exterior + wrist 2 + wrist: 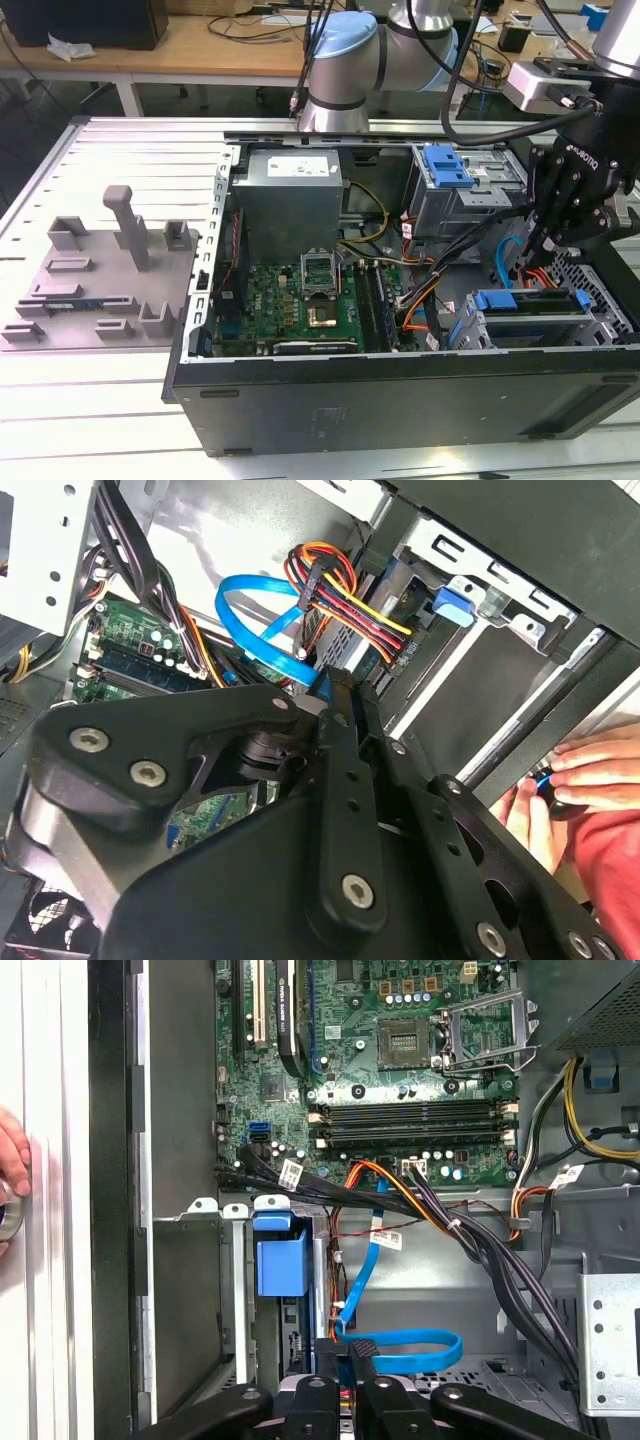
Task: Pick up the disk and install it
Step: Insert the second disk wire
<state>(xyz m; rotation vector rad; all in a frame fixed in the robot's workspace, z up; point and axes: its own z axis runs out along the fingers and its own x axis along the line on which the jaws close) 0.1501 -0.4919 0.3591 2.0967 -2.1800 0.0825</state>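
Disk sits in the lower bay of the open case, we see; gripper hangs just above it, its fingers closed on the end of the blue data cable.

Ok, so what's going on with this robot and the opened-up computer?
A Universal Robots arm holds its black claw inside an open desktop computer case, over the drive cage at the exterior view's right. It hangs among the blue data cable and the power wires. A disk with blue caddy rails sits in that cage just below the claw; the claw isn't gripping it. A person's hand is at the case's outer edge.
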